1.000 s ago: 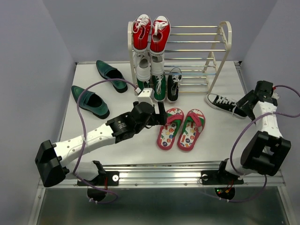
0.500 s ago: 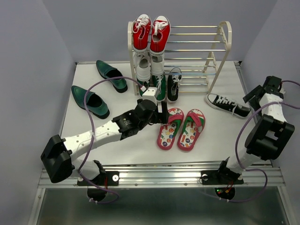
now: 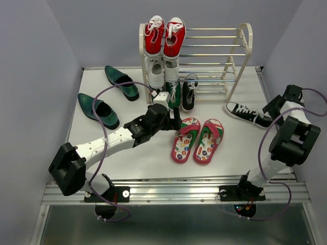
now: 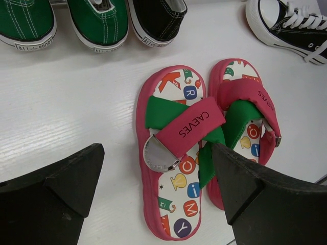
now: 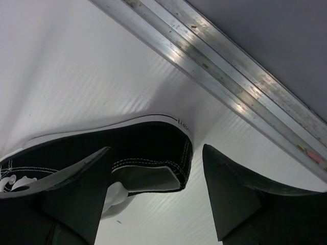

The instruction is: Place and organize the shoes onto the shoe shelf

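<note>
The cream shoe shelf (image 3: 240, 51) stands at the back. One black sneaker (image 3: 189, 92) sits at its foot; the other (image 3: 246, 114) lies on the table to the right. My right gripper (image 3: 270, 108) is open, its jaws either side of that sneaker's heel (image 5: 148, 148). Two pink flip-flops (image 3: 184, 139) (image 3: 208, 140) lie side by side in the middle. My left gripper (image 3: 176, 122) is open above the left flip-flop (image 4: 176, 153), which lies well below its fingers (image 4: 66, 189). Two teal loafers (image 3: 121, 81) (image 3: 98, 109) lie at the left.
Red sneakers (image 3: 164, 35), white sneakers (image 3: 162, 71) and green sneakers (image 3: 171, 94) fill the shelf's left end. An aluminium rail (image 5: 230, 97) edges the table just right of the black sneaker. A purple cable loops over the left arm (image 3: 117, 92).
The left arm has reached further forward and right, over the left flip-flop. The right wrist has come down and turned; its jaws now straddle the sneaker's heel.
</note>
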Robot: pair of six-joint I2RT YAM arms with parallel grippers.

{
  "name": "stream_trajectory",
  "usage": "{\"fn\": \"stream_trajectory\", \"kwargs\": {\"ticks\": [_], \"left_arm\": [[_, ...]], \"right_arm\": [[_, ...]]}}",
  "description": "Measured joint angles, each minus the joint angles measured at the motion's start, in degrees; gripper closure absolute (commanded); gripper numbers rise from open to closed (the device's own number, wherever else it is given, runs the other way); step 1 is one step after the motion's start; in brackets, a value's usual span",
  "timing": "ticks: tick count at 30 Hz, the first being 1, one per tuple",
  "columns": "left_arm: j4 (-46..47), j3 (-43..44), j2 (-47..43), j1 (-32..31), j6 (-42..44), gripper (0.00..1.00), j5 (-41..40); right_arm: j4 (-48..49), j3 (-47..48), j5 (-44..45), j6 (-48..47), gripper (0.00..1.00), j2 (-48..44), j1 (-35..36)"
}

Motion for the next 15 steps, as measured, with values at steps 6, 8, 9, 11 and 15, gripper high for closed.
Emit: {"fn": "stream_trajectory", "kwargs": {"ticks": [6,8,9,11,15], "left_arm": [[0.1,0.0,0.6,0.6,0.0,0.01,0.6],[0.1,0.0,0.6,0.9,0.0,0.01,1.0],[0.1,0.0,0.6,0.9,-0.1,0.01,1.1],[0.1,0.0,0.6,1.2,-0.1,0.01,1.2],[0.1,0.0,0.6,1.5,-0.3,0.01,1.3]], "right_arm": [[4.3,-3.0,-2.5,0.0,0.35,0.9,0.0],[5.4,-4.1,-2.6,0.2,0.51,1.3,0.0],[5.9,-4.5,-2.6,0.1,0.57,1.3,0.0],[6.7,-5.4,-2.1,0.5,0.73,1.2,0.0],[8.3,-7.0,-1.9,1.0,0.99,0.3,-0.1]]}}
